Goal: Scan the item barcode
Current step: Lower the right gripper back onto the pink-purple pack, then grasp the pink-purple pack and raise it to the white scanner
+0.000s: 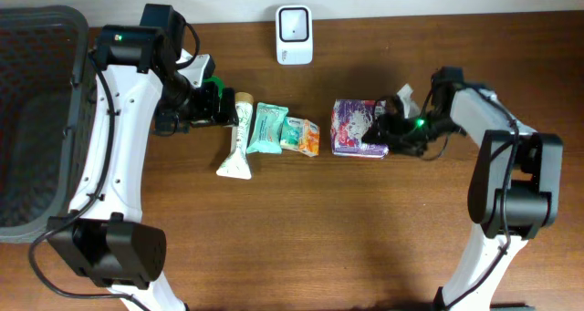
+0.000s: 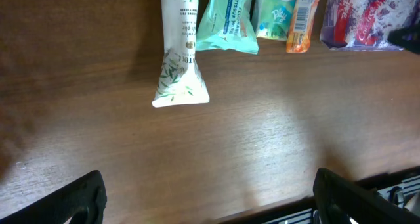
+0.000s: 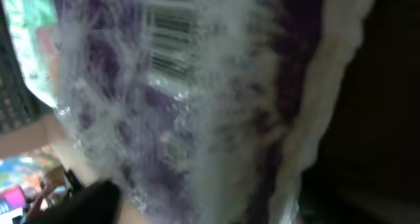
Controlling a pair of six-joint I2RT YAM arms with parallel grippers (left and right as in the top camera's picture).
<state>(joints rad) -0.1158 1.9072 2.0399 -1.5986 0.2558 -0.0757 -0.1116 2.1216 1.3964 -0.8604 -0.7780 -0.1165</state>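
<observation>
The crinkly purple-and-white plastic pack (image 1: 358, 127) shows pink streaks and a barcode (image 3: 172, 43) of black stripes on white. The white squeeze tube (image 1: 239, 138) bears green leaf sprigs. The soft tissue packet (image 1: 267, 127) is mint green, the small pouch (image 1: 307, 138) orange and white. The wooden table (image 1: 319, 229) is brown-grained. The boxy scanner (image 1: 294, 34) is white, grey-faced.

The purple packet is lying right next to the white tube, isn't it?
Not quite. The purple packet is not next to the white tube. A teal packet and a small orange-edged packet lie between them. The overhead view shows the tube at one end of the row and the purple packet at the other end.
</observation>
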